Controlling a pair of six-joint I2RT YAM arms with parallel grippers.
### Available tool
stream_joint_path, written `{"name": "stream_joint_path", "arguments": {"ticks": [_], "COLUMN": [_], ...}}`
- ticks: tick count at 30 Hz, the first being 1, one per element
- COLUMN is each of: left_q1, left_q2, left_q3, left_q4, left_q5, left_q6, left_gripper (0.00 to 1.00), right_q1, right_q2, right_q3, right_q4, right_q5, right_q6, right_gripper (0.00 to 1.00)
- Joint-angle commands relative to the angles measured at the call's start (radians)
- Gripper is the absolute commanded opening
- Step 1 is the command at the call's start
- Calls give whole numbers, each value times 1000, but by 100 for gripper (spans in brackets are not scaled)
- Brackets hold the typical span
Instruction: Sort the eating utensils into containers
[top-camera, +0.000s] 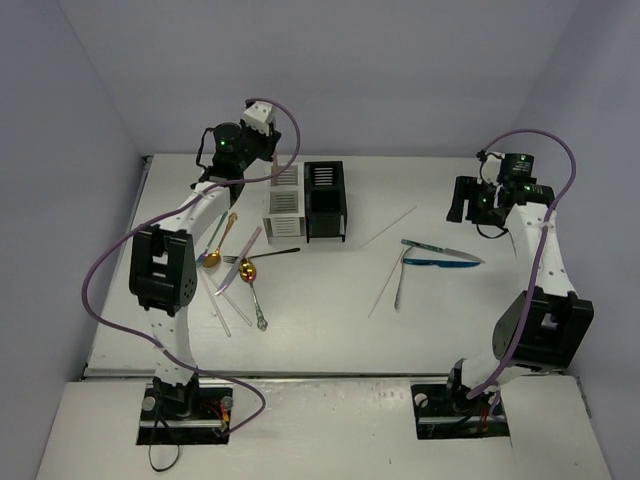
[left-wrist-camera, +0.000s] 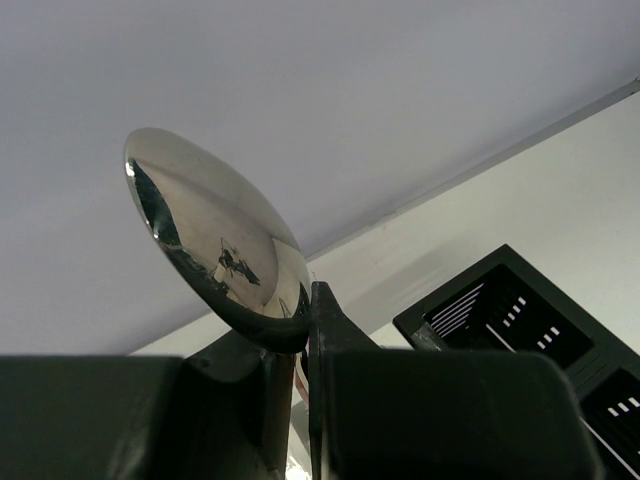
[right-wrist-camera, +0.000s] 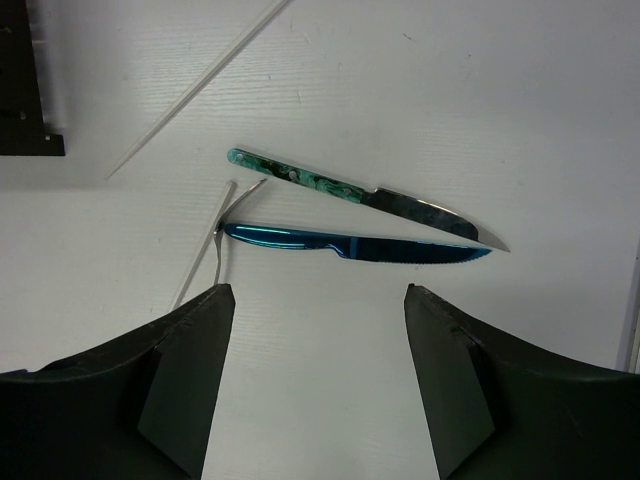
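My left gripper (top-camera: 262, 122) is raised at the back left, behind the white caddy (top-camera: 283, 205) and the black caddy (top-camera: 324, 200), which stand joined as a pair. In the left wrist view it (left-wrist-camera: 305, 335) is shut on a silver spoon (left-wrist-camera: 215, 240), bowl up, with the black caddy (left-wrist-camera: 520, 320) below right. My right gripper (top-camera: 458, 203) is open and empty above the table's right side. In the right wrist view it (right-wrist-camera: 318, 292) hovers near a blue knife (right-wrist-camera: 350, 245) and a green-handled knife (right-wrist-camera: 330, 183). Both knives (top-camera: 440, 256) lie right of centre.
Left of the caddies lie two gold spoons (top-camera: 247, 266), a pink knife (top-camera: 240, 258), a silver spoon (top-camera: 258, 305), a dark fork (top-camera: 268, 254) and clear sticks (top-camera: 216, 300). Thin sticks (top-camera: 388, 228) and a silver utensil (top-camera: 398, 285) lie mid-table. Purple cables loop off both arms.
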Motion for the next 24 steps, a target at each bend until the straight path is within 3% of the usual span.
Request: {"name": "stream_joint_path", "arguments": {"ticks": [1,14,16,21,24], "left_q1": [7,7,7,7,7], "left_q2": [-41,-30,-33,-42,-55], "left_q3": [16,-76,-86,-102,-101], "left_q4": [160,172,172,172,171], "left_q5": [42,44,47,58,53], "left_q6": [-48,-92,-98,-105,-109], "left_gripper": [0,1,6,45,55], "right_q1": [7,7,8,13,17], "right_q2": [13,28,28,28,26], "right_q3": [8,3,4,1,3], "right_q4": [39,42,41,41,42], "right_q5": [17,11,11,11,11], "right_q6": [8,1,1,2,3], "right_gripper": [66,68,68,68,68]}}
